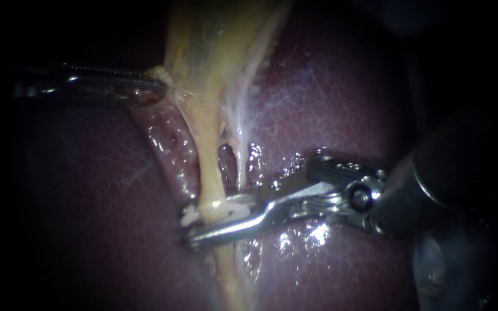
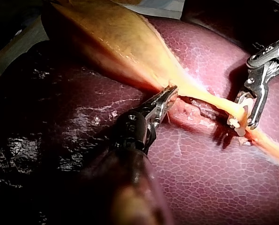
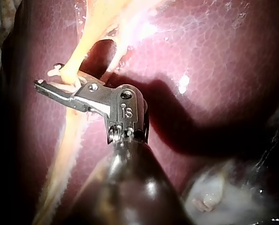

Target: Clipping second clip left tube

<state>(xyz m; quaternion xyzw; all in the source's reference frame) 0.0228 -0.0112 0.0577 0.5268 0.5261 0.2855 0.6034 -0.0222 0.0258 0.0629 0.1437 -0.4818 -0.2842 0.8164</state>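
Closest to the lens sits the dark shaft of my right instrument [image 1: 197, 224], coming in over the liver [image 1: 329, 92]. Farthest left, my left instrument [image 1: 158, 92] has its jaws pinched on the edge of the gallbladder [image 1: 203, 46], holding it sideways so the left tube [image 1: 208, 167] hangs taut. Low on that yellow tube the right jaws are closed narrow on a white clip [image 1: 234, 203] that wraps it, the clip's ends poking out past the tube. A paler tube [image 1: 241, 164] runs just beside it, outside the jaws. The risk, as I judge it: tugging while the jaws release could drag the clip off or tear the stretched tube, and a slipping left hold would let the tube twist
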